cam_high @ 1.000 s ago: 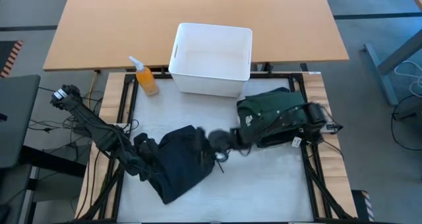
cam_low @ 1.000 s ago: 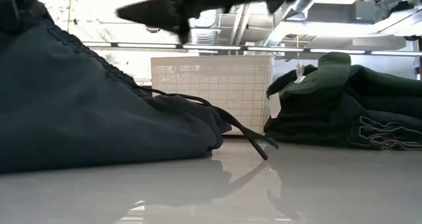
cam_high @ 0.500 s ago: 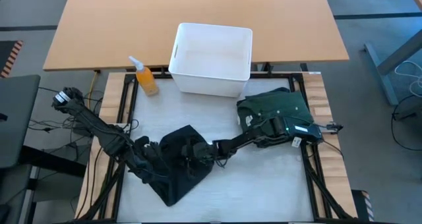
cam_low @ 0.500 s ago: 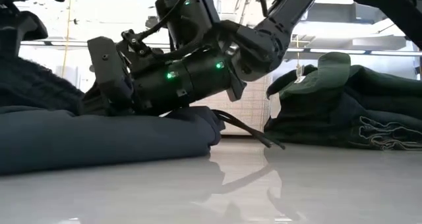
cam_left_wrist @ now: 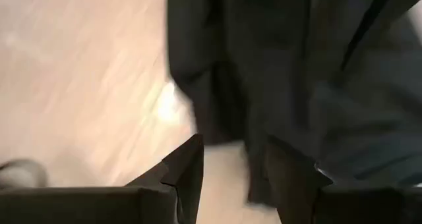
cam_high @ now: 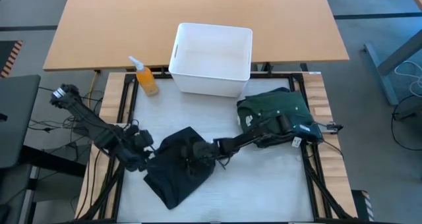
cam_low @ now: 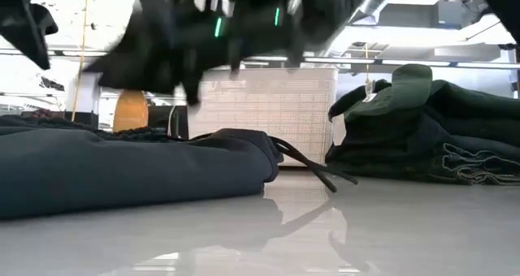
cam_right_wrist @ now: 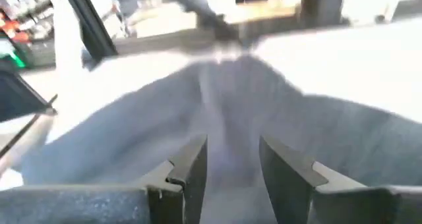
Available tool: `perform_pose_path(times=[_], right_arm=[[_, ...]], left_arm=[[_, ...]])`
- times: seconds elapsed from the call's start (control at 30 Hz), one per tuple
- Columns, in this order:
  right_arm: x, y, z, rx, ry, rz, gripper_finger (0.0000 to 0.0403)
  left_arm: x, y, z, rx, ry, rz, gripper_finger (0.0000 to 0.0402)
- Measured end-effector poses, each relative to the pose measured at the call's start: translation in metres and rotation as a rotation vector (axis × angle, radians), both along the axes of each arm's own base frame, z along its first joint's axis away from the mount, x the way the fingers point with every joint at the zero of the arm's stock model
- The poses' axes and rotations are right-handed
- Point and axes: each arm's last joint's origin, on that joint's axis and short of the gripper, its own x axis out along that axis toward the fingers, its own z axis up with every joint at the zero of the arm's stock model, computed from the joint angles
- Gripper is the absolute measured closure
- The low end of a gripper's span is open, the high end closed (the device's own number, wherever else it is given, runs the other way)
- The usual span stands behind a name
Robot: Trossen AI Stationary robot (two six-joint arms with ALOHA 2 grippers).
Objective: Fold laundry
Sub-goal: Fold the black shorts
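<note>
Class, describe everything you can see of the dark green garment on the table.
The dark green garment is soft cloth, folded into a thick, layered bundle at the table's right side, near the white bin. A small white tag shows at its left edge. In the high view the right arm crosses its front edge. It lies apart from the black garment.

White table (cam_high: 264, 178), black garment (cam_high: 179, 168), folded dark green pile (cam_high: 273, 112), white bin (cam_high: 212, 58), orange bottle (cam_high: 145, 78)
</note>
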Motion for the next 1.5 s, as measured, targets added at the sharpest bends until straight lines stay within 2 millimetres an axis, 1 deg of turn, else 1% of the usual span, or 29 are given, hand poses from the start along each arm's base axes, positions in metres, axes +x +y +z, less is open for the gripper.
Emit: perform_pose_path(times=[0.1, 0.17, 0.27, 0.37, 0.4, 0.47, 0.57, 0.73, 0.8, 0.9, 1.0, 1.1, 1.17, 1.2, 1.27, 1.33, 1.43, 1.5], right_arm=[[-0.009, -0.006, 0.049, -0.035, -0.011, 0.007, 0.0239], [-0.021, -0.008, 0.073, -0.076, 0.047, 0.017, 0.0239], [-0.041, -0.012, 0.096, -0.116, 0.157, 0.025, 0.0239], [-0.057, -0.016, 0.107, -0.089, 0.190, -0.002, 0.0239], [-0.061, -0.018, 0.106, -0.075, 0.193, -0.025, 0.0239], [-0.066, -0.022, 0.098, -0.044, 0.219, -0.074, 0.0239], [-0.067, -0.032, 0.084, -0.004, 0.273, -0.122, 0.0239], [-0.065, -0.056, 0.086, 0.191, 0.281, -0.253, 0.0225], [-0.065, -0.067, 0.084, 0.245, 0.310, -0.252, 0.0208], [-0.064, -0.079, 0.082, 0.276, 0.328, -0.258, 0.0171], [-0.063, -0.087, 0.074, 0.282, 0.365, -0.272, 0.0134], [-0.061, -0.092, 0.063, 0.286, 0.401, -0.271, 0.0108], [-0.062, -0.095, 0.059, 0.292, 0.428, -0.268, 0.0098], [-0.061, -0.095, 0.055, 0.293, 0.438, -0.267, 0.0094], [-0.059, -0.097, 0.049, 0.293, 0.446, -0.270, 0.0090], [-0.060, -0.097, 0.041, 0.293, 0.492, -0.270, 0.0089], [-0.060, -0.099, 0.036, 0.294, 0.512, -0.274, 0.0089], [-0.061, -0.099, 0.035, 0.299, 0.526, -0.265, 0.0089]], left_arm=[[0.006, -0.013, -0.007, -0.009, -0.165, -0.029, 0.0261], [0.010, -0.024, -0.019, -0.032, -0.268, -0.080, 0.0261], [0.014, -0.037, -0.046, -0.061, -0.377, -0.154, 0.0261], [0.014, -0.038, -0.068, -0.043, -0.425, -0.155, 0.0261], [0.013, -0.036, -0.074, -0.024, -0.429, -0.148, 0.0261], [0.010, -0.032, -0.083, 0.031, -0.422, -0.134, 0.0261], [0.005, -0.025, -0.093, 0.085, -0.380, -0.134, 0.0261], [-0.002, -0.014, -0.108, 0.113, -0.256, -0.129, 0.0261], [-0.005, -0.011, -0.112, 0.115, -0.221, -0.119, 0.0261], [-0.006, -0.010, -0.114, 0.128, -0.217, -0.126, 0.0261], [-0.006, -0.010, -0.114, 0.162, -0.228, -0.143, 0.0262], [-0.006, -0.010, -0.113, 0.189, -0.227, -0.174, 0.0262], [-0.006, -0.009, -0.108, 0.202, -0.216, -0.187, 0.0262], [-0.006, -0.009, -0.103, 0.206, -0.205, -0.189, 0.0262], [-0.009, -0.007, -0.088, 0.207, -0.162, -0.171, 0.0262], [-0.012, -0.005, -0.072, 0.181, -0.129, -0.124, 0.0262], [-0.013, -0.010, -0.054, 0.063, -0.187, -0.058, 0.0262], [-0.013, -0.018, -0.052, -0.054, -0.213, -0.025, 0.0262]])
